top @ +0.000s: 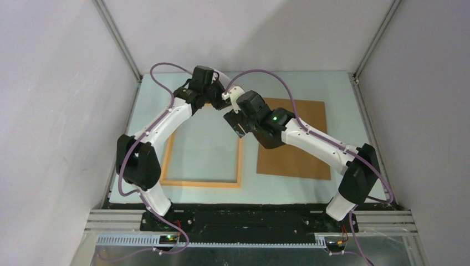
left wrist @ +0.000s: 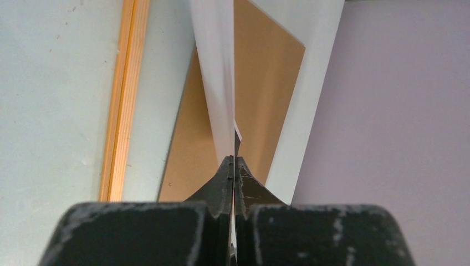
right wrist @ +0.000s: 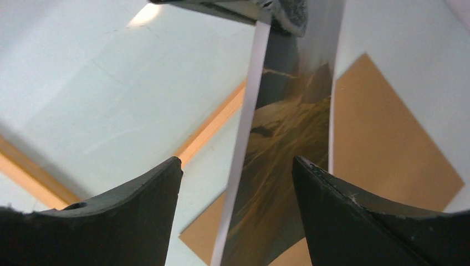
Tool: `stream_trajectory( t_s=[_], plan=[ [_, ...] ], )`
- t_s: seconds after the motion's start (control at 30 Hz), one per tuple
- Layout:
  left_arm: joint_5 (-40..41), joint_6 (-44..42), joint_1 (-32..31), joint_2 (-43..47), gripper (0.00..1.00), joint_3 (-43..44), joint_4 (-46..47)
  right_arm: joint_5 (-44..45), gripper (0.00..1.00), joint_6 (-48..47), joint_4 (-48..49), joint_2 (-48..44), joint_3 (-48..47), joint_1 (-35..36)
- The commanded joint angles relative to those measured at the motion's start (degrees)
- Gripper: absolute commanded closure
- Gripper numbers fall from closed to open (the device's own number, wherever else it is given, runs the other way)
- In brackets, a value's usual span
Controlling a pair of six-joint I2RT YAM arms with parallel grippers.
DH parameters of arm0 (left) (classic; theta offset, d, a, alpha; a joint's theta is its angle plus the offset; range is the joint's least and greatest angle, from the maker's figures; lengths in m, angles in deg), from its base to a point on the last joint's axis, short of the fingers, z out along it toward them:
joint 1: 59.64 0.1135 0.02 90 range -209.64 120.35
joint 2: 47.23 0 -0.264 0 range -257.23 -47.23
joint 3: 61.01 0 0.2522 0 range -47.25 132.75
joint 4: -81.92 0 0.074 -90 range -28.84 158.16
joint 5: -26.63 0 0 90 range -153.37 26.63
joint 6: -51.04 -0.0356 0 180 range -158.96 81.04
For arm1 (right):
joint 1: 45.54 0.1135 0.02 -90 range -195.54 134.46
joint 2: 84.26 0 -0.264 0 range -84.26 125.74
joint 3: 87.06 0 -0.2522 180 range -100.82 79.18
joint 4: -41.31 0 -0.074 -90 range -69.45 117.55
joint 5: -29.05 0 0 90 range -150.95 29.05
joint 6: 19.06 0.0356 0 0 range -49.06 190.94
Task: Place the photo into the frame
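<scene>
Pale-green desk (top: 310, 83) carries the flat pieces. The thin orange-tan wooden frame (top: 202, 183) lies on the left with the desk showing through its opening. A matte brown backing board (top: 299, 149) lies just beside it on the right.

The photo (right wrist: 288, 138) is off the desk, held edge-on above the frame's far right corner. It is a thin, bendy sheet (glossy dark landscape on one face, plain white on the other, bowing a little along its length). The left gripper (left wrist: 233, 166) is clamped on one edge of it. The right gripper (right wrist: 237, 160) has its jaws wide apart on either side of the sheet, touching neither face.

The step in hand looks like taking a second hold. It would go best if the right gripper closed on the white border, well away from the left gripper's grip, so the sheet can be pulled flat. The glossy face probably marks easily. The photo should then be squared to the frame's inner edges before it is lowered.
</scene>
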Motion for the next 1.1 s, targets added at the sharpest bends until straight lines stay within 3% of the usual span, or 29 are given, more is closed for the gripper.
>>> stream_trajectory(
  t_s=[0.0,0.33,0.7,0.83,0.9,0.97,1.03,1.07],
  plan=[
    [1.2,1.4,-1.0,3.9,1.00,-0.8,1.0,8.7,0.24,-4.7,3.4,1.6,0.1,0.5],
    [0.9,1.8,-2.0,4.3,0.99,-1.0,1.1,11.1,0.50,-7.4,3.7,3.5,-0.1,1.1],
    [0.8,0.9,-2.0,3.8,0.90,-0.1,1.1,11.0,0.78,-7.5,3.0,2.5,0.1,1.1],
    [0.4,0.4,-2.0,3.6,0.88,0.4,1.2,10.7,0.97,-7.1,2.6,2.5,0.0,1.0],
    [0.1,0.0,-2.0,3.6,0.86,0.7,1.5,10.8,1.00,-7.1,2.6,2.4,0.0,0.9],
    [-0.4,-0.9,-2.0,3.5,0.82,1.2,1.9,10.9,1.00,-7.1,2.5,2.2,0.0,0.6],
    [-1.3,-2.1,-1.8,3.6,0.72,1.9,2.4,11.0,1.00,-7.0,2.4,1.8,0.0,0.3],
    [-2.2,-3.3,-1.5,3.6,0.55,2.6,2.6,10.9,1.00,-7.0,2.3,1.4,0.0,0.1]
  ],
)
